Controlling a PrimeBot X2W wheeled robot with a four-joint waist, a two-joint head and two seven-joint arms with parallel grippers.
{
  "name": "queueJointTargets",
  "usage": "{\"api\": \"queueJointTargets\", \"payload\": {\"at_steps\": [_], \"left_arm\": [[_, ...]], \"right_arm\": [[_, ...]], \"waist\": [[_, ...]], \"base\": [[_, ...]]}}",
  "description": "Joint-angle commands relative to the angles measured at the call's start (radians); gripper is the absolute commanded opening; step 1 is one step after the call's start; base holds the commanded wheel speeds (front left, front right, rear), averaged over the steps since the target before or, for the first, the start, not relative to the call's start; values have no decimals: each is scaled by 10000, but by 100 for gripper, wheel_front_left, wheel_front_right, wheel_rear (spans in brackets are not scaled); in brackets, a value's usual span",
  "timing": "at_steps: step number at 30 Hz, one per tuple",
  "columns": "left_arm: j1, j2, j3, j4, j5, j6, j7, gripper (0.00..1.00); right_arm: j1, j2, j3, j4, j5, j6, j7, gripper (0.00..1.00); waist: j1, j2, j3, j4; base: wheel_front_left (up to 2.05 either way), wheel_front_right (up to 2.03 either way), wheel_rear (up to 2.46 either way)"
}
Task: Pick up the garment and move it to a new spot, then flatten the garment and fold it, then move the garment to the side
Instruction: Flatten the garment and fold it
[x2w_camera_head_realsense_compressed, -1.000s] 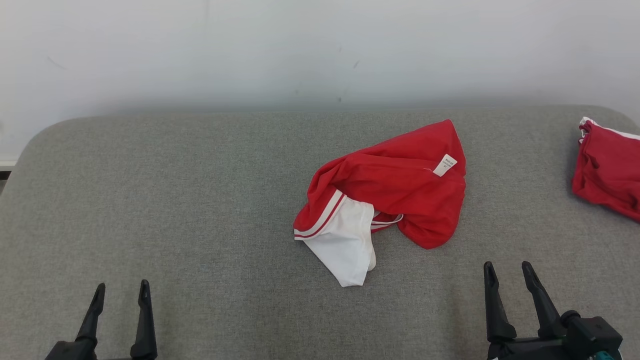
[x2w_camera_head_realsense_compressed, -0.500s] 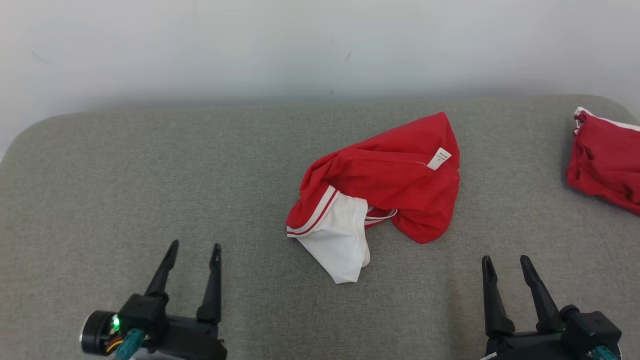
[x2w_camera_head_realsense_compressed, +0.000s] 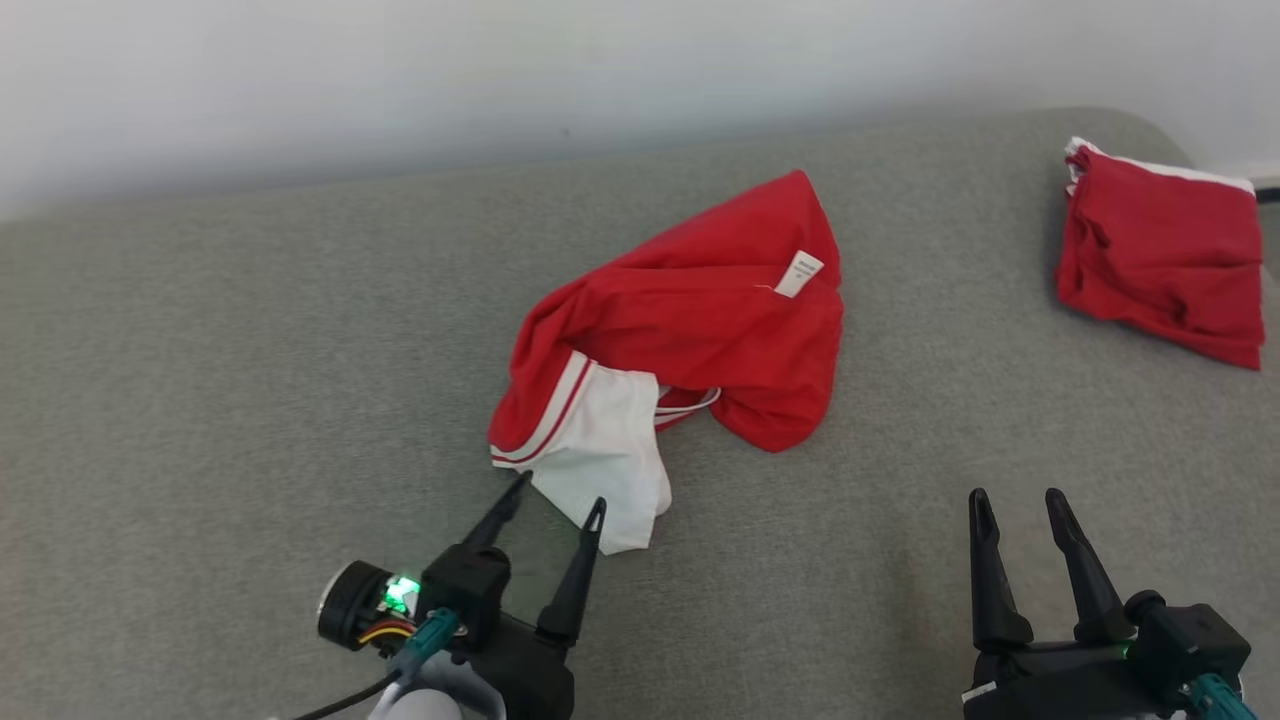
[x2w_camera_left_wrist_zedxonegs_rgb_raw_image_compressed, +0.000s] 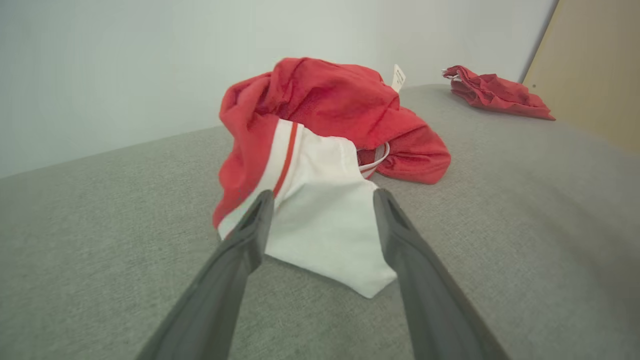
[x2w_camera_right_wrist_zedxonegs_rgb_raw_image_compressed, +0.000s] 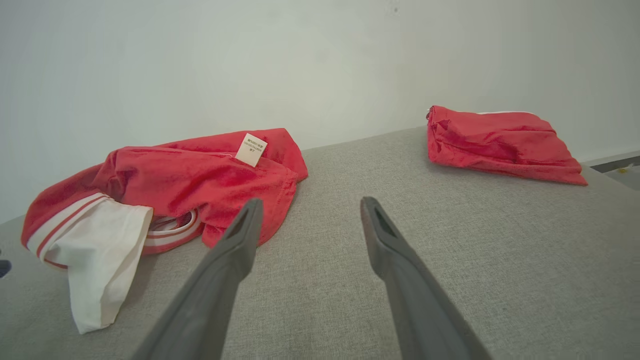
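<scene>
The crumpled red-and-white garment lies on the grey padded surface, the left gripper spread at its white end, the right gripper spread, well apart from it.

Garment soft matt red-and-white cloth, worktop coarse matt grey woven fabric, left claw and right claw smooth matt dark plastic.

Red bundle lies far rt on grey cushion.
</scene>
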Motion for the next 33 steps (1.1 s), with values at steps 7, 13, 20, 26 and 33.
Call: {"api": "queueJointTargets", "payload": {"at_steps": [7,13,20,26,33], "left_arm": [[-585,168,-1056,974,-159,13,339,100],[-938,265,-1364,1737,-139,36,502,100],[-1293,232,-1362,2772,-215,169,588,0],[-1473,156,-1191,2697,-451,308,151,0],[-894,769,-895,1280,-532,595,-37,0]], "right_arm": [[-224,14,49,68,138,-22,-85,100],[-306,16,52,19,216,-24,-86,100],[-239,18,-9,-31,254,-24,-89,100],[-42,19,-243,-74,165,-24,-89,100],[193,14,-371,-57,40,-22,-89,100]], "waist": [[-1,-1,511,-650],[-1,-1,602,-871],[-1,-1,584,-976],[-1,-1,305,-482],[-1,-1,-270,702]], "base": [[0,0,0],[0,0,0],[0,0,0],[0,0,0],[0,0,0]]}}
